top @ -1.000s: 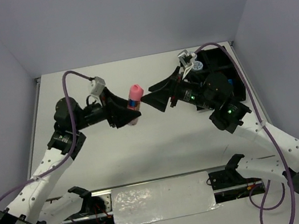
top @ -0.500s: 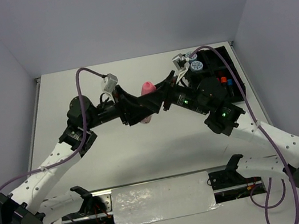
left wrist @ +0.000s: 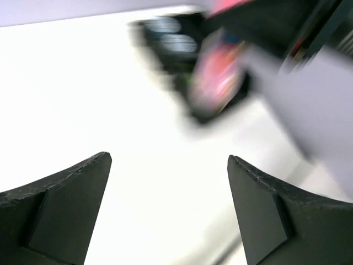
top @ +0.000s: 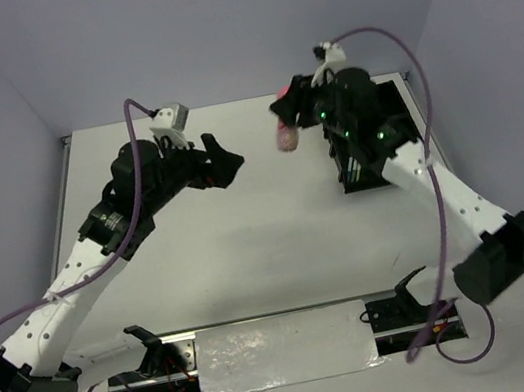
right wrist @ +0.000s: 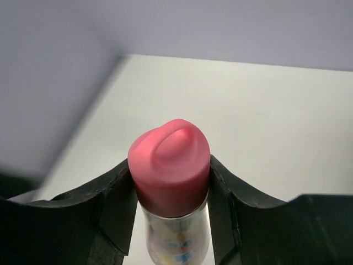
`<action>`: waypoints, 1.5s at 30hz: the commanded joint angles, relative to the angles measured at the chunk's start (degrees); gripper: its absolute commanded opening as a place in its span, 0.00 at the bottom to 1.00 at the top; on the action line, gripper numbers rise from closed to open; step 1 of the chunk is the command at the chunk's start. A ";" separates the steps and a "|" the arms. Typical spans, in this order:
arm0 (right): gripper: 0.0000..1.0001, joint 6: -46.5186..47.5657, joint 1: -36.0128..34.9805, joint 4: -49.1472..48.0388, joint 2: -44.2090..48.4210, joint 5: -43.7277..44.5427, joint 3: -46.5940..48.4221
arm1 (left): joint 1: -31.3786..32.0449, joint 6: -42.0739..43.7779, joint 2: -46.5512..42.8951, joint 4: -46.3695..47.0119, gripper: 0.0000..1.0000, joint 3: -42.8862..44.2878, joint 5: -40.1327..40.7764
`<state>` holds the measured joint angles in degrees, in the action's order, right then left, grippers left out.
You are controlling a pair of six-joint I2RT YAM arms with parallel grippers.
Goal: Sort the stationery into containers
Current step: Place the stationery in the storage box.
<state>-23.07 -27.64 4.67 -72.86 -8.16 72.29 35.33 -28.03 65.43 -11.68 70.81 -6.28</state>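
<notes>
Lilac walls (top: 211,22) enclose a white counter (top: 271,245). A black tray (top: 360,177) sits at its far right. The right jaws clamp the pink bottle (right wrist: 169,165) above the counter, left of the tray. The left jaws gape wide, empty.

Middle of table (top: 281,243) bare between arms: wide passage. Left gripper (top: 229,151) jaws spread, nothing between them. Right gripper (top: 285,121) jaws filled by pink bottle (top: 286,135), held above table just left of organiser tray (top: 361,181). Right arm (top: 372,126) hangs over tray, covering most compartments from above. Right wall (top: 503,62) close beside tray.
</notes>
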 commanded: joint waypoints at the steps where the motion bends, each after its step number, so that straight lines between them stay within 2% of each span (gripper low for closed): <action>1: 0.00 16.87 11.69 17.54 -9.44 9.45 10.74 | -0.26 7.62 -3.63 -23.80 0.99 2.95 25.76; 3: 0.00 21.29 14.96 23.53 -15.09 21.71 17.42 | -0.44 9.48 -8.37 -28.82 0.99 0.49 30.44; 4: 0.00 22.01 18.64 25.03 -21.38 23.35 19.71 | -0.44 11.05 -10.21 -29.79 0.99 -2.48 31.24; 6: 0.00 22.45 22.08 27.67 -26.96 23.29 26.39 | -0.53 12.73 -15.66 -29.81 0.99 -6.62 30.81; 7: 0.00 23.41 23.67 27.50 -30.81 22.76 27.98 | -0.53 13.61 -17.51 -28.84 0.99 -11.52 30.72; 9: 0.00 25.52 27.19 25.13 -33.82 22.05 31.14 | -0.61 15.98 -22.17 -26.56 0.99 -15.77 27.91; 10: 0.00 26.05 29.55 24.95 -37.15 21.35 34.20 | 0.17 15.73 -25.49 -25.94 0.99 -19.18 29.04; 14: 0.00 28.87 31.76 28.98 -47.16 23.54 45.37 | 0.70 14.59 -31.14 -23.04 0.99 -22.99 32.72; 22: 0.00 28.96 33.79 29.34 -55.45 20.74 56.72 | 0.79 13.71 -33.43 -22.51 0.99 -24.66 30.54; 27: 0.00 30.71 34.05 28.03 -60.63 22.84 60.94 | 0.79 13.62 -32.74 -21.46 0.99 -25.88 29.40; 31: 0.00 32.03 34.23 25.49 -61.96 23.46 60.34 | 0.70 13.88 -30.71 -20.93 0.99 -25.89 27.47; 34: 0.08 32.21 34.49 25.22 -63.80 23.19 61.30 | 0.70 13.88 -30.62 -20.92 0.99 -26.07 27.46; 38: 0.10 31.33 34.67 24.96 -65.30 22.40 62.53 | 0.79 13.62 -31.41 -20.84 0.99 -26.42 28.43; 39: 0.13 31.24 34.76 24.69 -65.39 22.31 62.36 | 0.79 13.62 -31.33 -20.84 0.99 -26.42 28.43; 40: 0.21 30.81 34.67 24.52 -65.48 22.75 62.44 | 0.79 13.53 -31.41 -20.84 0.99 -26.51 28.52; 41: 0.49 30.80 34.67 24.34 -65.65 23.19 62.44 | 0.79 13.53 -31.24 -20.92 0.99 -26.51 28.61; 45: 0.74 30.72 34.84 24.68 -65.22 25.03 62.27 | 0.79 13.62 -30.98 -20.66 0.99 -26.60 28.26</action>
<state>7.38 6.70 32.60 -139.65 14.61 131.26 35.83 -14.94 34.63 -34.89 44.56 21.85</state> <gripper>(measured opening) 0.702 0.993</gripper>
